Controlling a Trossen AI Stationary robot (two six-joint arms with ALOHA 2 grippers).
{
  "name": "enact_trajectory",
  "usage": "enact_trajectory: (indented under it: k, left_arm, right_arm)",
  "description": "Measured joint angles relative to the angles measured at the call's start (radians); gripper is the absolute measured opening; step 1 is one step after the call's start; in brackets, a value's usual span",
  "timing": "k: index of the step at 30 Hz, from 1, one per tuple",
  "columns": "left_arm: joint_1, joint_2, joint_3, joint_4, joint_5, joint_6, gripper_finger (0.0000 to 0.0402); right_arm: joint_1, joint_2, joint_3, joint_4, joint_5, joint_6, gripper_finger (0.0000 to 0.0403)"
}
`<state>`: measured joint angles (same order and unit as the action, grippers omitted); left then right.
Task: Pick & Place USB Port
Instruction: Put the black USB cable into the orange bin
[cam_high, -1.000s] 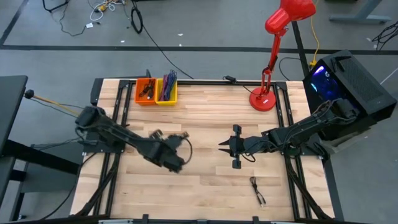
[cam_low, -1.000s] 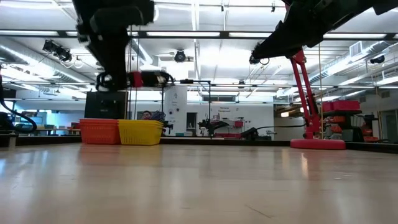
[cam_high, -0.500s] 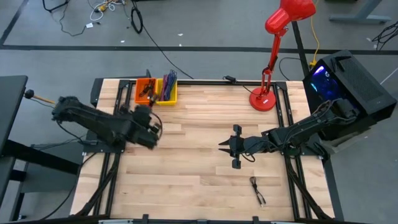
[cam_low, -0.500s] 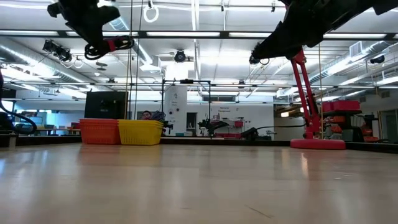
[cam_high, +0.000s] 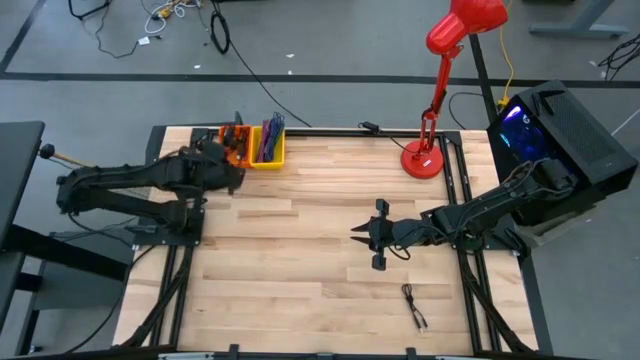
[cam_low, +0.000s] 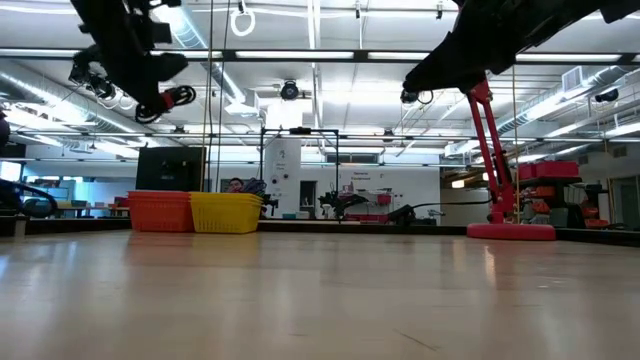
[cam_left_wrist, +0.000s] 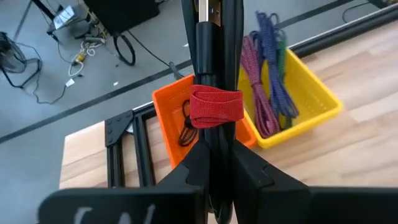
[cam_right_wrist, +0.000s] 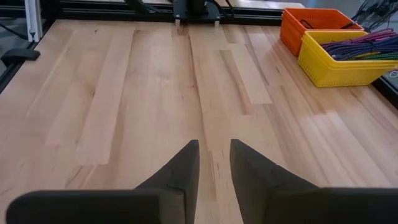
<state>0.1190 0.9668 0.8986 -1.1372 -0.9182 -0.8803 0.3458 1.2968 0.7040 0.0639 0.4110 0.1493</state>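
The USB cable is a black coiled bundle (cam_left_wrist: 211, 56) bound by a red strap (cam_left_wrist: 215, 106). My left gripper (cam_left_wrist: 214, 165) is shut on it, high above the table's far left corner, over the orange bin (cam_left_wrist: 171, 121); the high view shows this gripper (cam_high: 228, 165) beside the orange bin (cam_high: 236, 146). In the low view the strap (cam_low: 179, 97) shows at the gripper's tip. My right gripper (cam_high: 356, 236) hovers over the table's middle, slightly open and holding nothing. My left gripper pinches the black bundle between its two fingers just behind the red strap (cam_left_wrist: 211, 134). The bundle runs along the fingers and sticks out past their tips. It is lifted clear, above the orange bin.
A yellow bin (cam_high: 268, 148) with coloured cables stands against the orange one at the far edge. A second black cable (cam_high: 414, 306) lies near the table's near right edge. A red desk lamp (cam_high: 423, 158) stands at the far right.
My left gripper has carried the bundle from over the table's left middle up and toward the far left corner, ending over the orange bin. It has stayed shut on the cable.
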Motion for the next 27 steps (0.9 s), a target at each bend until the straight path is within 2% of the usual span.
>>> enact_trajectory:
  k: [7, 11, 18, 22, 27]
  left_arm:
    - [0.259, -0.033, -0.136, 0.35, 0.176, 0.303, 0.0037]
    - [0.392, -0.019, -0.208, 0.536, 0.3, 0.414, 0.0037]
    - [0.577, -0.017, -0.258, 0.579, 0.392, 0.474, 0.0037]
    - [0.654, -0.017, -0.282, 0.663, 0.465, 0.499, 0.0037]
    - [0.708, -0.015, -0.31, 0.706, 0.504, 0.5, 0.0037]
  right_arm:
    - [0.0, 0.0, 0.0, 0.003, 0.0, 0.003, 0.0092]
    - [0.0, 0.0, 0.0, 0.001, 0.0, 0.017, 0.0092]
    - [0.0, 0.0, -0.051, 0.051, -0.008, 0.026, 0.0092]
    - [-0.003, 0.0, -0.145, 0.218, -0.009, 0.033, 0.0092]
    - [-0.003, 0.0, -0.214, 0.385, -0.011, 0.052, 0.0092]
